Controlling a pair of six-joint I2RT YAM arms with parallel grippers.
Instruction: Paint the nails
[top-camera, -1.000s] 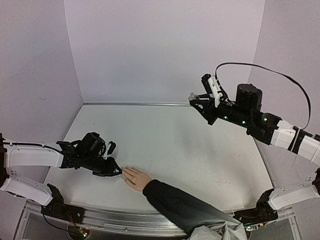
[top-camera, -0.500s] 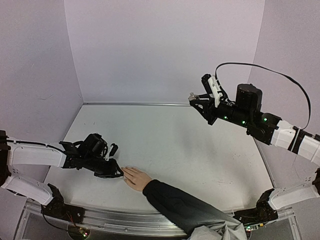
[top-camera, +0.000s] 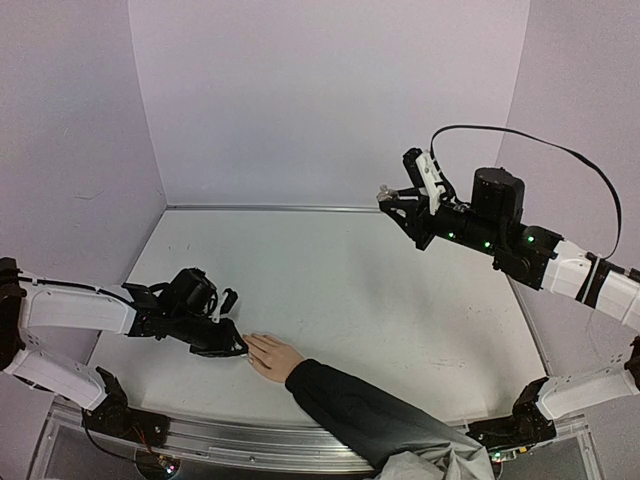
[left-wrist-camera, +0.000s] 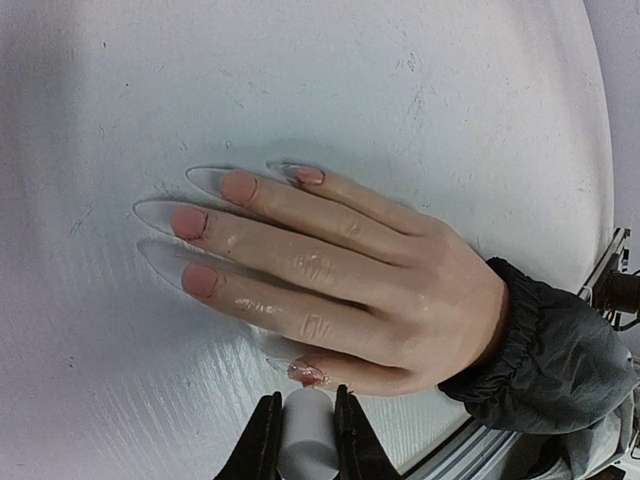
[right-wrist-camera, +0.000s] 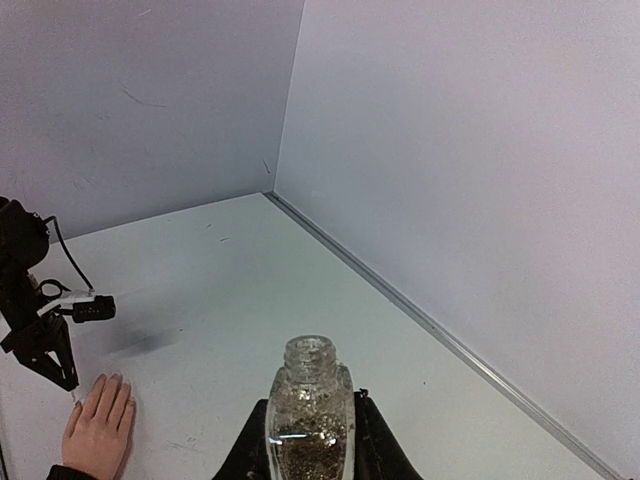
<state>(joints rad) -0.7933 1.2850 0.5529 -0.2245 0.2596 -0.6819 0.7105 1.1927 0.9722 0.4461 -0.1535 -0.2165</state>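
Just ahead of the left claw (top-camera: 236, 348), a light-skinned human hand (left-wrist-camera: 350, 290) in a dark grey-black sleeve (left-wrist-camera: 560, 370) lies flat, palm down, on the white counter (left-wrist-camera: 300, 80). That claw is closed narrowly on a white cylindrical applicator handle (left-wrist-camera: 305, 430). The handle's far end sits at the nearest nail (left-wrist-camera: 306, 373), which looks glossy and flecked with red; the bristles themselves are hidden. The other pale pink nails (left-wrist-camera: 190, 222) lie further beyond the claw, each with a long clear pointed tip, and they look matte.

Over the last second the left claw has crept slightly closer to the hand. The right claw (right-wrist-camera: 310, 440) has not moved: it stays high and well apart, clamped on a small clear glass bottle (right-wrist-camera: 310, 405) of glittery polish with its neck open. I judge that a stroke on the nearest nail is under way, with four nails left to do.
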